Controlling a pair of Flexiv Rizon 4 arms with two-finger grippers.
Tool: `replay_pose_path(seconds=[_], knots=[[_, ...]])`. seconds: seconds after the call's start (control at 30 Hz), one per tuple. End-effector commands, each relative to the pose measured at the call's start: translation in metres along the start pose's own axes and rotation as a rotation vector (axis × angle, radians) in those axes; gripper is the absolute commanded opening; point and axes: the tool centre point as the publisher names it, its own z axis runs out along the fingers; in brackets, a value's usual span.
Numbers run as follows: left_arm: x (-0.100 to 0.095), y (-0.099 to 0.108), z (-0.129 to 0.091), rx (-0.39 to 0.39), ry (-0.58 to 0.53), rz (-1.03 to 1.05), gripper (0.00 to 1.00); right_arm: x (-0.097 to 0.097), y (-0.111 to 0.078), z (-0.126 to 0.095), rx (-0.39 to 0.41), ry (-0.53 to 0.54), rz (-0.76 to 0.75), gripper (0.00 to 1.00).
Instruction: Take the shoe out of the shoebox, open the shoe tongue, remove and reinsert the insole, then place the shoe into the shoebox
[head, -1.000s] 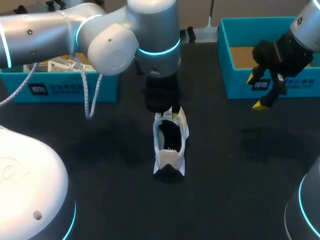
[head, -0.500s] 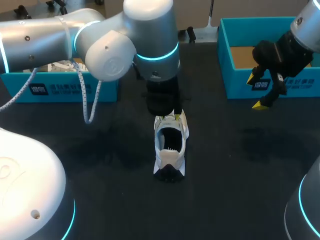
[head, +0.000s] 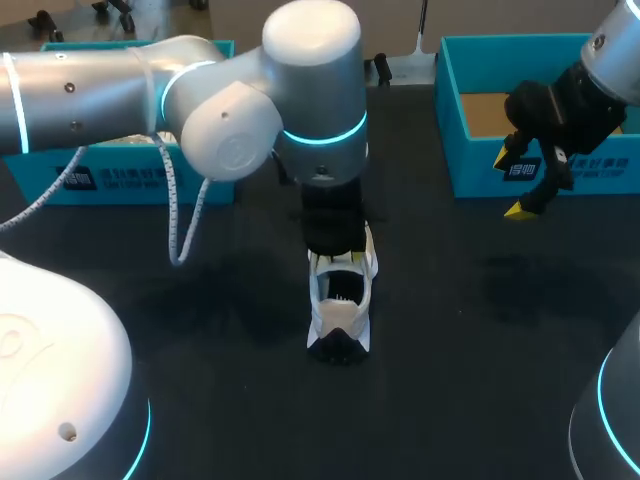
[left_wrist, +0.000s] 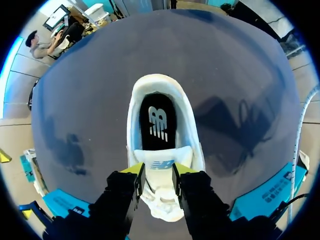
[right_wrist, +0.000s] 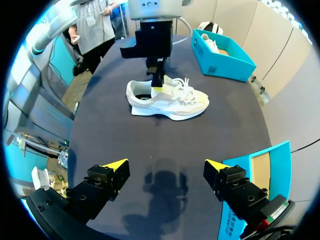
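**Head view.** The shoe (head: 340, 300) stands on its sole at mid-table (head: 450, 400), heel toward the near edge. The left gripper (head: 337, 248) hangs over the far part of the shoe's opening, and we can see a yellow fingertip here. The right gripper (head: 512, 183) hovers far right, in front of the right shoebox (head: 470, 175). The left shoebox (head: 130, 180) sits far left.

**Left wrist view.** The jaws stand narrowly apart, clamped on the tongue (left_wrist: 161, 164) from both sides. The black insole (left_wrist: 157, 122) lies inside the shoe, ahead of the fingers.

**Right wrist view.** The right gripper's jaws are spread wide with nothing between them, over bare table. The shoe is well ahead of it, with a left finger (right_wrist: 157, 82) dipping into its opening.
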Motion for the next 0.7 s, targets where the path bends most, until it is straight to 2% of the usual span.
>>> replay_pose_path(seconds=[0.03,0.17,0.3,0.43,0.63,0.7], knots=[[0.005,0.002,-0.011,-0.024,-0.025,-0.022,0.35,0.0,0.0,0.001,0.003,0.0,0.0,1.0],[0.004,0.008,-0.019,-0.058,-0.052,-0.068,0.31,0.0,0.0,0.001,0.003,0.0,0.0,1.0],[0.005,0.002,-0.008,-0.049,-0.035,-0.091,0.27,0.0,0.0,0.001,0.003,0.0,0.0,1.0],[0.006,-0.006,-0.003,-0.034,-0.032,-0.135,0.36,0.0,0.0,0.001,0.003,0.0,0.0,1.0],[0.007,-0.006,-0.007,-0.067,-0.047,-0.264,0.38,0.0,0.0,0.001,0.003,0.0,0.0,1.0],[0.008,-0.001,-0.016,-0.089,-0.071,-0.392,0.48,0.0,0.0,0.001,0.003,0.0,0.0,1.0]])
